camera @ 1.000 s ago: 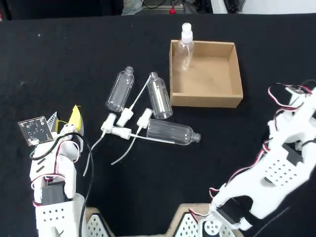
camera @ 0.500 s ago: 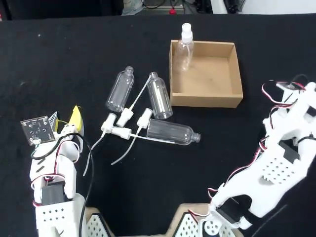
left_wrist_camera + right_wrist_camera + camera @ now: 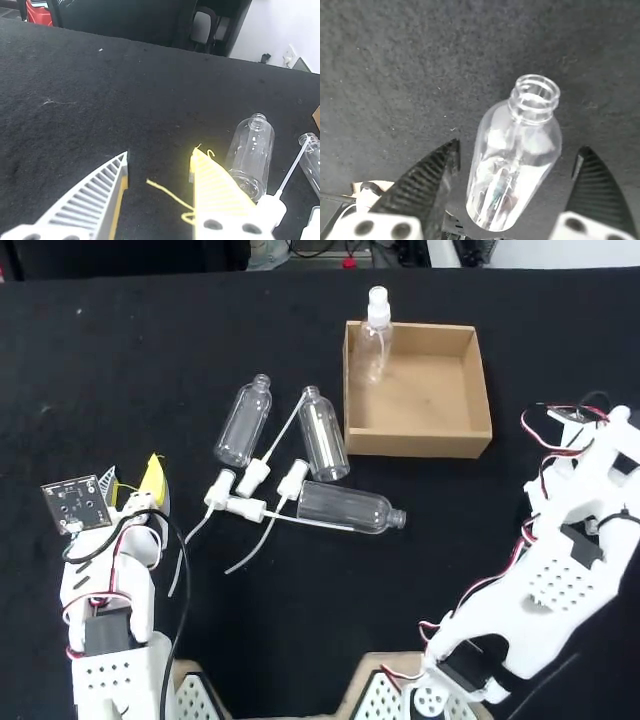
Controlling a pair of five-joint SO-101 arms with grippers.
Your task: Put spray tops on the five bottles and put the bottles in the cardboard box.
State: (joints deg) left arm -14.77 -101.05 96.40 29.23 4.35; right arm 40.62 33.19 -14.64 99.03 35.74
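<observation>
Jaws of the right gripper are being held wide apart either side of an uncapped bottle on the table, apparently for a grasp, while the left gripper is being held spread and empty.

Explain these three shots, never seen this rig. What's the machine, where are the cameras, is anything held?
Two small robot arms sit side by side at a black table. The high view looks down from a fixed camera. The other two pictures come from a camera on each arm's wrist. The cardboard box holds one bottle with a spray top, standing upright. Three uncapped bottles and loose spray tops lie beside the box, on the left arm's side. The left gripper is open and holds nothing. The right gripper is open too, with a fifth uncapped bottle between its jaws, which stand clear of it.
</observation>
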